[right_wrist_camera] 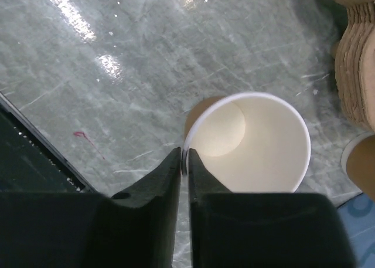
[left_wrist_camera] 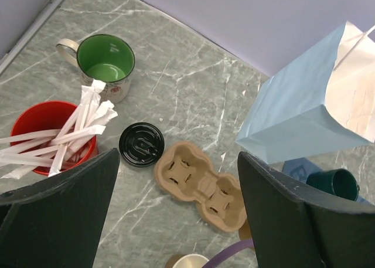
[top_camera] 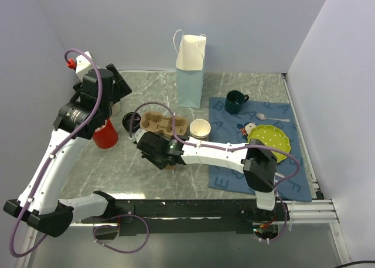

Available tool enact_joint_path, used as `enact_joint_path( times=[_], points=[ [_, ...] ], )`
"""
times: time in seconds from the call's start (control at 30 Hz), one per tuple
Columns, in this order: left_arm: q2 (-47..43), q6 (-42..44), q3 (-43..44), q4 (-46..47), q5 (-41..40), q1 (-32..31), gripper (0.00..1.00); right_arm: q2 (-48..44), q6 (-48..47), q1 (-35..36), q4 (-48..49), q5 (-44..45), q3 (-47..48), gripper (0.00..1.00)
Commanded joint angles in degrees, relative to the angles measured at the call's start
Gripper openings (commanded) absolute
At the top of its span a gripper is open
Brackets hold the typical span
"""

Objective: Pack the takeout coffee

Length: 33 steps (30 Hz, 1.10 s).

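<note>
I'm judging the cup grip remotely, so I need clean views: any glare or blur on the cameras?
Right wrist: bright glare patches on the marble table upper left; paper cup sharp, right gripper dark and soft up close. Left wrist: even light, black lid crisp. Top external: soft shadows, bright glare streak at the table's front edge.

In top view, paper cup [right_wrist_camera: 252, 145] nearly hidden under right pincer [right_wrist_camera: 184, 158].
</note>
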Motion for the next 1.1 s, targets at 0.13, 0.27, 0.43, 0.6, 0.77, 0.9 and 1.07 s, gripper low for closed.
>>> enact_joint_path(
  times=[0.13,0.27,0.43,0.6,0.77,0.9,1.07],
  points=[
    [0.28,1.60,-2.34,2.72,0.94,-1.24,0.88,-8.28,4.70,0.69,-1.89,1.52,-0.53,0.48],
    [-0.34,2.91,-4.54,5.09,2.44,-1.24,0.88,-15.39,8.74,-1.68,-4.71,1.60,-5.16,0.39],
    [1.24,5.65,-5.42,5.98,9.02,-1.24,0.88,-21.74,15.15,-8.79,-2.70,0.46,-18.16,0.35],
    [1.95,6.52,-7.35,6.24,11.84,-1.24,0.88,-22.98,15.61,-17.41,2.13,-0.23,-25.22,0.35],
    [2.74,6.97,-9.29,5.27,10.98,-1.68,0.87,-19.47,13.06,-22.59,7.68,-1.38,-25.76,0.35],
    [2.39,7.49,-12.54,5.36,10.27,-1.77,0.85,-15.95,11.39,-26.20,9.26,-2.17,-22.69,0.35],
    [5.37,10.38,-13.69,4.48,10.97,-1.59,0.82,-11.56,9.98,-29.19,9.62,-2.53,-18.99,0.34]
  ],
)
